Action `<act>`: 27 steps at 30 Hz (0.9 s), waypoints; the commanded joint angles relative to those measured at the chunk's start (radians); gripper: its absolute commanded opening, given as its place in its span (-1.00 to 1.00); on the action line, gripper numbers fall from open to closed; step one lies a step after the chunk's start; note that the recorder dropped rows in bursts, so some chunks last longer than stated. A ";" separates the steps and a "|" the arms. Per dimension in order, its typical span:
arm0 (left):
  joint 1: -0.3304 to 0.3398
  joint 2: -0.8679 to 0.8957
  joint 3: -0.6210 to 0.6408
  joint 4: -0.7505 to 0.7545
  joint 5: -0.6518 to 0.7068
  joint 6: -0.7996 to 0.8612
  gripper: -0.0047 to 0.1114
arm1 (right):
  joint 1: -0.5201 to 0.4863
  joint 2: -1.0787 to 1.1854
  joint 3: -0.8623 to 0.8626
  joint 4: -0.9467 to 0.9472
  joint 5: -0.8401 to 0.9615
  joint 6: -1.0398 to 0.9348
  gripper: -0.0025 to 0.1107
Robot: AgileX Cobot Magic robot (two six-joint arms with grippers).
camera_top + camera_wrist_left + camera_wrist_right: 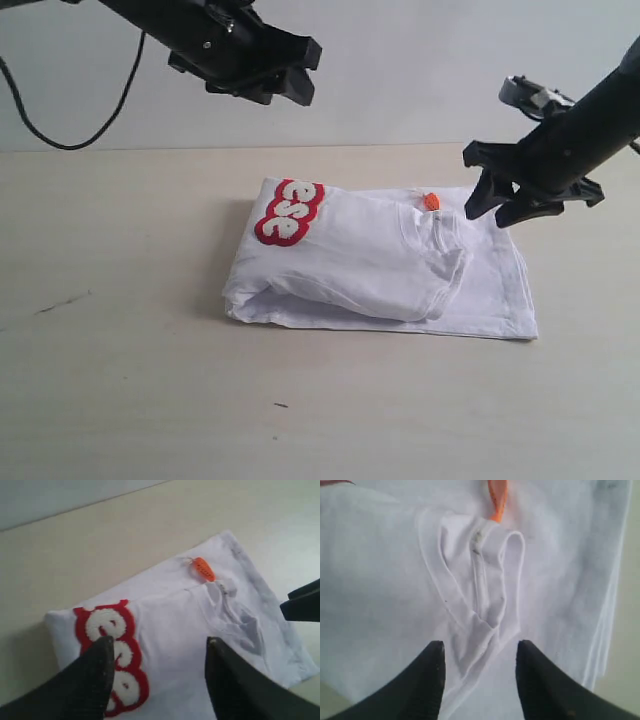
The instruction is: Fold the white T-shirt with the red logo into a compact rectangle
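Right now the white T-shirt [360, 260] lies in the middle of the table [120, 380] as a thick folded bundle, w/ a thinner layer sticking out under it along the near and R edges. So it's roughly rectangular but not tidy yet: the top fold is puffy and rounded at the near-L corner, and the lower layer pokes out past it. The red logo [289, 211] faces up at the far-L corner of the bundle. Only part of the lettering shows; the rest wraps round the fold. Orange neck tag [431, 201] and ribbed collar [445, 240] sit on the far-R side, collar crumpled.

Left gripper [290, 88] hangs high above the far-L part of the shirt, well clear of the cloth, jaws spread, nothing btw them. Its wrist view looks down on the logo through the gap. Right gripper [488, 215] hovers lower, well above the far-R part near the tag, jaws also spread and empty. Its wrist view frames the collar btw the fingers.

My read: both arms are off the cloth b/c a fold is laid down, each placed over its own end. Task looks mostly done, prob. one more fold or a squaring-up left. Risks: the puffy top layer may spring open, and the loose collar could snag a finger.
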 commanded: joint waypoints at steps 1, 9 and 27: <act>0.029 -0.063 0.081 0.063 -0.026 -0.008 0.00 | -0.004 0.062 0.003 0.078 -0.018 -0.065 -0.16; 0.095 -0.077 0.195 0.064 -0.124 0.007 0.00 | 0.001 0.136 0.003 0.091 -0.017 -0.070 -0.16; 0.117 -0.077 0.255 0.051 -0.192 0.043 0.00 | 0.076 0.141 0.000 0.093 -0.080 -0.081 -0.16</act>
